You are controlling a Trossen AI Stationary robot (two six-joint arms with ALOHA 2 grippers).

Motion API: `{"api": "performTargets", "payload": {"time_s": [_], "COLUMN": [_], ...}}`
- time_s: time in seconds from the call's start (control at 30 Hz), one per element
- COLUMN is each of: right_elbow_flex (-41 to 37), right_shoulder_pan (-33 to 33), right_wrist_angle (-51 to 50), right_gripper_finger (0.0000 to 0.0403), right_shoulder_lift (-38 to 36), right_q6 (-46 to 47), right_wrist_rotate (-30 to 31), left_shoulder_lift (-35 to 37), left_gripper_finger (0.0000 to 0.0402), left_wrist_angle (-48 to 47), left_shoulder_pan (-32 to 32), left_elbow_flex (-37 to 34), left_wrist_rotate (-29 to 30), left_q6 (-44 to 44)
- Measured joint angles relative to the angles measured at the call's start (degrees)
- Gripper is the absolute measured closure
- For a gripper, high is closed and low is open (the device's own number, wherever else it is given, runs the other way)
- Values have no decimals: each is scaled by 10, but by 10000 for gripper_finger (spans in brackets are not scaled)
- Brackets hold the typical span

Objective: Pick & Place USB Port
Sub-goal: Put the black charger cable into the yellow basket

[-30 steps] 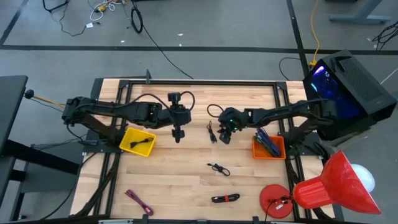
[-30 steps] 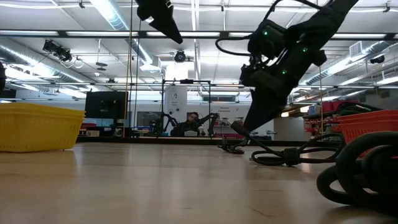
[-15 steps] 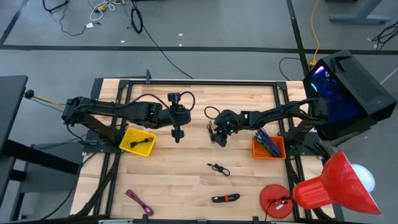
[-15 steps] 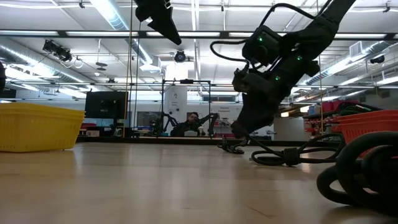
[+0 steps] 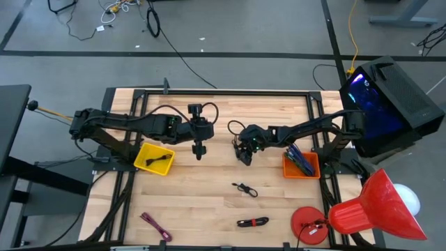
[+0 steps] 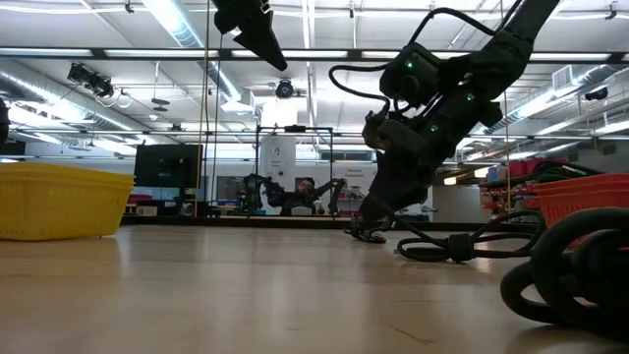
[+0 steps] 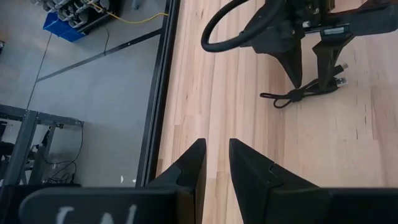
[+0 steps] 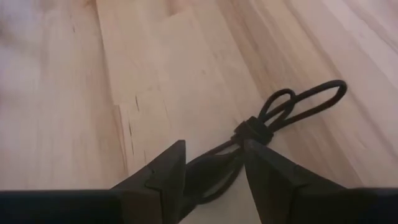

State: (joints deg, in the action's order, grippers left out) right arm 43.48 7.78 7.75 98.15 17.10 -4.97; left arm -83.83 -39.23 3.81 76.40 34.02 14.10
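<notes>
**Inspector:** Your right hand (image 5: 242, 155) is down at the desk (image 5: 209, 202), near its middle, fingers spread on either side of the bundled black USB cable (image 8: 273, 121). In the right wrist view the cable's loops lie flat on the wood and run in between the two fingers (image 8: 163, 171). Released, not clenched; nothing is lifted.

**Operator:** And the left?

**Inspector:** Your left hand (image 5: 198, 149) hangs above the desk, well apart from the cable, beside the yellow bin (image 5: 155, 158). Its fingers (image 7: 186, 168) stand a narrow gap apart with bare wood showing between them; it is grasping nothing.

**Operator:** What else is on the desk?

**Inspector:** A black cable lies in the yellow bin. The orange bin (image 5: 301, 164) to the right holds dark cables. A second black cable (image 5: 244, 189) lies nearer the front, a black-and-red one (image 5: 253, 222) nearer still, and a purple one (image 5: 155, 226) sits at the front left. In the low view, the right hand's tips reach the cable (image 6: 371, 232) at desk level.
</notes>
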Motion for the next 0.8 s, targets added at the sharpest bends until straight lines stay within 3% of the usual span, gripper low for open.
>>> {"api": "performTargets", "payload": {"time_s": [0.8], "right_elbow_flex": [1], "right_shoulder_pan": [-9], "right_wrist_angle": [48], "right_gripper_finger": [240], "right_shoulder_lift": [45], "right_q6": [8], "right_wrist_rotate": [-6], "left_shoulder_lift": [0], "left_gripper_finger": [326], "left_wrist_angle": [-1], "left_shoulder_pan": [0], "left_elbow_flex": [0], "left_wrist_rotate": [-4], "left_q6": [0]}}
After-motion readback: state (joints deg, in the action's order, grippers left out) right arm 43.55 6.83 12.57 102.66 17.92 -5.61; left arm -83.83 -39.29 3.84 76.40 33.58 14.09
